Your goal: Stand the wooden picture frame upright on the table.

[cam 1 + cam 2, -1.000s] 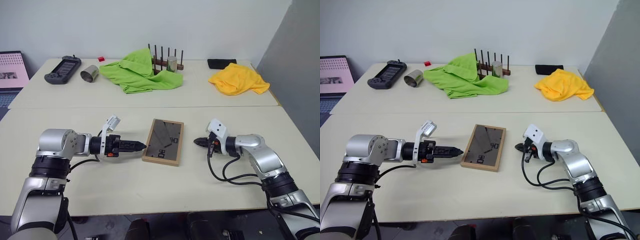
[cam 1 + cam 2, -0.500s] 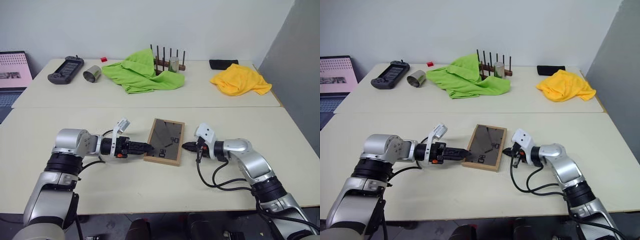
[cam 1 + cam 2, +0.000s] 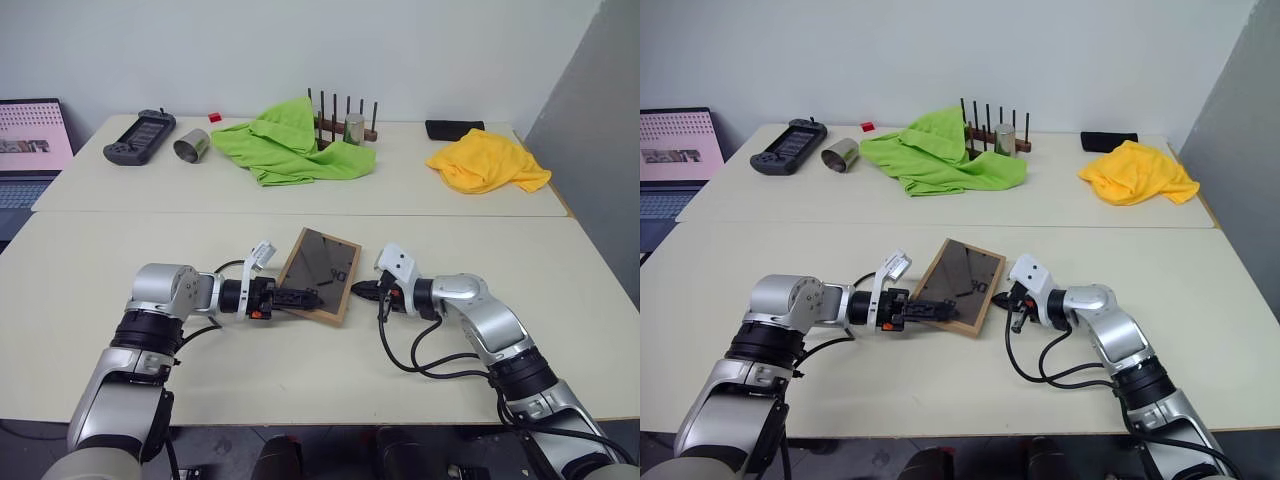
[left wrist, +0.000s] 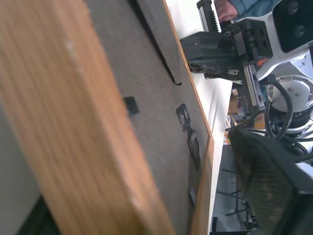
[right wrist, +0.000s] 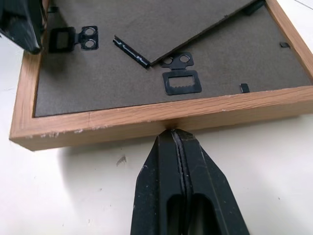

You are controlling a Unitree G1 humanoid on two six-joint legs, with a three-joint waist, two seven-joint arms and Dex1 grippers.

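wooden picture frame (image 3: 320, 273) on table (image 3: 300, 370), between left gripper (image 3: 300, 297), right gripper (image 3: 357, 291)

A lab or office: bare white walls, pale tables (image 3: 420, 200), laptop (image 3: 28, 140), handheld controller (image 3: 140, 137).

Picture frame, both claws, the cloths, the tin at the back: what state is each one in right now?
Frame: back up, stand partly unfolded, lying on the table.
Left claw: fingers on the frame's near-left edge.
Right claw: shut, tips against the frame's side.
Green cloth: crumpled.
Yellow cloth: crumpled.
Tin: on its side.
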